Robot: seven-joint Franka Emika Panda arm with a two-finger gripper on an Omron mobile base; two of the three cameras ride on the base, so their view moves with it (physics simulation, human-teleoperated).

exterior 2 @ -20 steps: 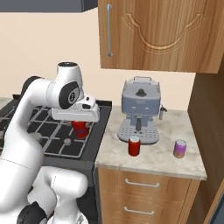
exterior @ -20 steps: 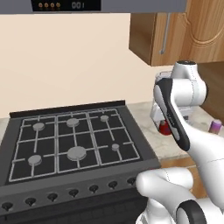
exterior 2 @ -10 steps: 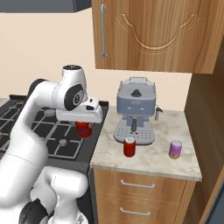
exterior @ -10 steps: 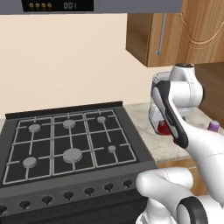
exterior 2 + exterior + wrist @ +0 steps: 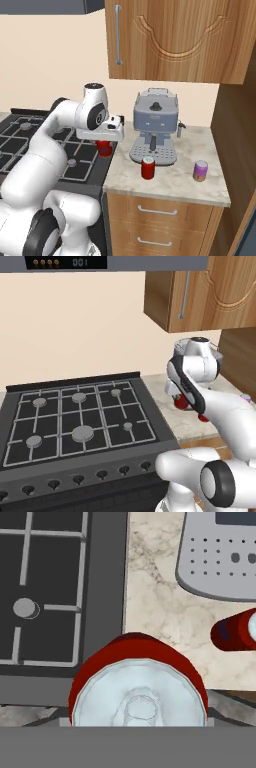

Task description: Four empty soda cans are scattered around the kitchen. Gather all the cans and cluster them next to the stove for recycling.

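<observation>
One red soda can (image 5: 104, 148) hangs upright over the counter's stove (image 5: 30, 145) edge; another red can (image 5: 148, 167) and a purple can (image 5: 200, 171) stand near the counter's front edge.

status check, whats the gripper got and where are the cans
Gripper shut on red can, carried over the seam between stove and counter. Second red can and purple can stand by the espresso machine. Nothing blocking.

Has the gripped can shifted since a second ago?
Yes: the red can in the gripper has moved rightward, closer to the espresso machine.
</observation>
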